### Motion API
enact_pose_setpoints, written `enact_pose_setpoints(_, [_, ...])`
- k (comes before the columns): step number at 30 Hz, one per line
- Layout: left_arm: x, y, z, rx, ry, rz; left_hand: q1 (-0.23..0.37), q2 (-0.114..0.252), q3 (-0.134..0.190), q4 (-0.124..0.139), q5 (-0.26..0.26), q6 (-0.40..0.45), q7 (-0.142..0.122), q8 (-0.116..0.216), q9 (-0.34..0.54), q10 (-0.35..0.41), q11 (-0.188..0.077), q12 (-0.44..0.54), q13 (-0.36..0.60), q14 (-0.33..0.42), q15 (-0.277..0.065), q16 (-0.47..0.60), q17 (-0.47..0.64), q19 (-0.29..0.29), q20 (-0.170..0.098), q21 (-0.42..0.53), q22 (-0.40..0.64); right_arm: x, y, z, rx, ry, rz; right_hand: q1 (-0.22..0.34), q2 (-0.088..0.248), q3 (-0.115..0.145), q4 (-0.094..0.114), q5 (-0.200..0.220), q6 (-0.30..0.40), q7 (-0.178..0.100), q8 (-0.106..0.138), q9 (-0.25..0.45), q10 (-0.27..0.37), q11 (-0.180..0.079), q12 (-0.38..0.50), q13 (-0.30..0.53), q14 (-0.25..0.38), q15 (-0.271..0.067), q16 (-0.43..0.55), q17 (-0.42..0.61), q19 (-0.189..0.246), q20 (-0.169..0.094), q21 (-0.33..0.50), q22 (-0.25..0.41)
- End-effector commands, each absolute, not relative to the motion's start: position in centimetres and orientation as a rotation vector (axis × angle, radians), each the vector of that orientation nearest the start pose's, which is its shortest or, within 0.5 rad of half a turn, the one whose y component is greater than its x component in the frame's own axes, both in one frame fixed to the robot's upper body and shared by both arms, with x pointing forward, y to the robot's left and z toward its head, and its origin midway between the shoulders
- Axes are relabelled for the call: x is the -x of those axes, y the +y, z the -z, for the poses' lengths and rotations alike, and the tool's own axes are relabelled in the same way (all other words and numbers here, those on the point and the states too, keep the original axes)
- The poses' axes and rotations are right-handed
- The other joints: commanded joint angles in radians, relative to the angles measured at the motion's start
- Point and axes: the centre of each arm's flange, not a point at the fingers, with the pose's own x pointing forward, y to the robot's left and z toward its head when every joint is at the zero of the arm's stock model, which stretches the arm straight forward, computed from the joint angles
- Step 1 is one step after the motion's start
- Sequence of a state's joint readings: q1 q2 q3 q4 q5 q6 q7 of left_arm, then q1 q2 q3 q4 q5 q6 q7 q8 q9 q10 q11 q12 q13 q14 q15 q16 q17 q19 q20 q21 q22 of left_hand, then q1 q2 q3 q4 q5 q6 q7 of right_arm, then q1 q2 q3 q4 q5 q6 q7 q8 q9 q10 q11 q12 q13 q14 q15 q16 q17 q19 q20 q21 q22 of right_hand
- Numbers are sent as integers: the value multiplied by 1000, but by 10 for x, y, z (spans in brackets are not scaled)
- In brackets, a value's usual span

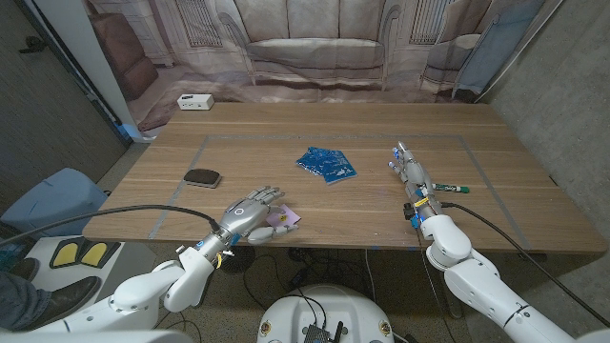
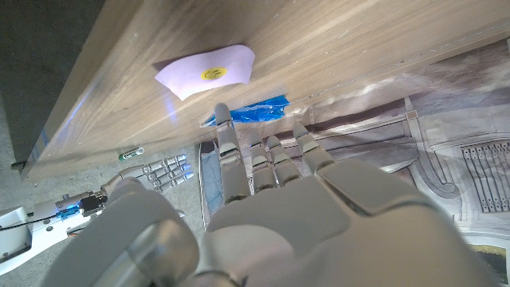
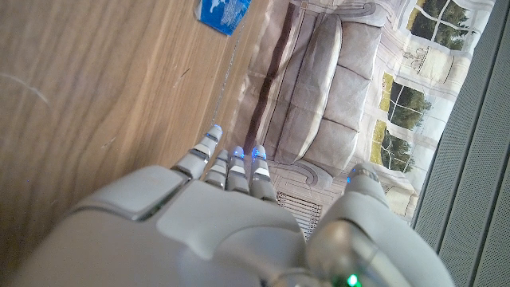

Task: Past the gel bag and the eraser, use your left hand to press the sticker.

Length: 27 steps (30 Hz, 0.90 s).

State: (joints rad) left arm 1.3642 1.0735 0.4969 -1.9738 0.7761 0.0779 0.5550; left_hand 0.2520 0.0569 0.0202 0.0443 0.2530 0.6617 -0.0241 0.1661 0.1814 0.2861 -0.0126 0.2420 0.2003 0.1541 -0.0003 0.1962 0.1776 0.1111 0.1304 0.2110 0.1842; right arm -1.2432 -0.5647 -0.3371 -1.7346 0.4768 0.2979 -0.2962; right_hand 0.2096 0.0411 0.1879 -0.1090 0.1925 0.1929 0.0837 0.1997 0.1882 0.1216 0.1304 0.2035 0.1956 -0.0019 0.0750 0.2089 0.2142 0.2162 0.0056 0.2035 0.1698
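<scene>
the left robot hand (image 1: 252, 213) sits low and centre-left in the head view, at the near edge of the tabletop (image 1: 286, 133), fingers extended and slightly apart, grasping nothing. its fingertips (image 1: 274, 194) reach toward the upper right of the frame. just to its right, partly under the fingers or touching them, lies the sticker (image 1: 283, 221), a pale lilac slip. in the left wrist view the sticker (image 2: 207, 70) shows a small yellow mark in its middle and sits beyond the fingertips (image 2: 226, 119) with a gap of bare wood between, so whether the robot hand is on the slip or just above it i cannot tell.

to press well, i judge the hand should shift a little toward the sticker so the finger pads come over its middle, then go straight down with the fingers kept flat; a sideways slide could push the light slip off the near edge, which is close.

farther out, the blue gel bag (image 1: 327, 163) lies upper right of the hand, well apart, and the dark oval eraser (image 1: 202, 177) lies upper left of it, also apart. the right robot hand (image 1: 412, 178) stands on the right side of the frame, fingers straight, holding nothing, with a green-capped marker (image 1: 450, 188) just beside it.
</scene>
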Motion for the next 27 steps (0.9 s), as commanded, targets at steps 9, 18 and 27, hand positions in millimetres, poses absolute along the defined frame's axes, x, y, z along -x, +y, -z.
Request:
enact_pose_setpoints(9, [-470, 247, 145, -1553, -918, -65, 28, 2, -2, -21, -18, -370, -53, -5, 1, 5, -4, -12, 6, 15, 5, -5, 4, 22, -1, 2, 2, -550, -254, 110, -22, -594, -83, -2, 2, -4, -3, -4, 8, 0, -2, 2, 4, 2, 5, 3, 3, 9, 3, 2, 10, 1, -3, 3])
enact_pose_setpoints(18, [-464, 249, 132, -1546, -923, -118, 31, 2, -2, -23, -20, -376, -23, 10, 1, -15, 0, -20, 7, 8, 12, -8, 4, 21, 5, 0, 1, -548, -255, 111, -25, -608, -84, -2, 2, -5, -3, -4, 8, 2, -2, 2, 6, 1, 5, 3, 3, 9, 2, 2, 9, 2, -4, 3])
enact_pose_setpoints(27, [-465, 249, 123, -1466, -946, -151, 31, 3, -3, -24, -22, -362, -16, 19, 1, -12, 5, -18, 7, 11, 12, -6, 4, 26, 4, 1, 1, -548, -255, 110, -40, -625, -92, -3, 2, -6, -3, -4, 9, 3, -2, 2, 6, 4, 4, 3, 3, 10, 2, 2, 9, 2, -5, 3])
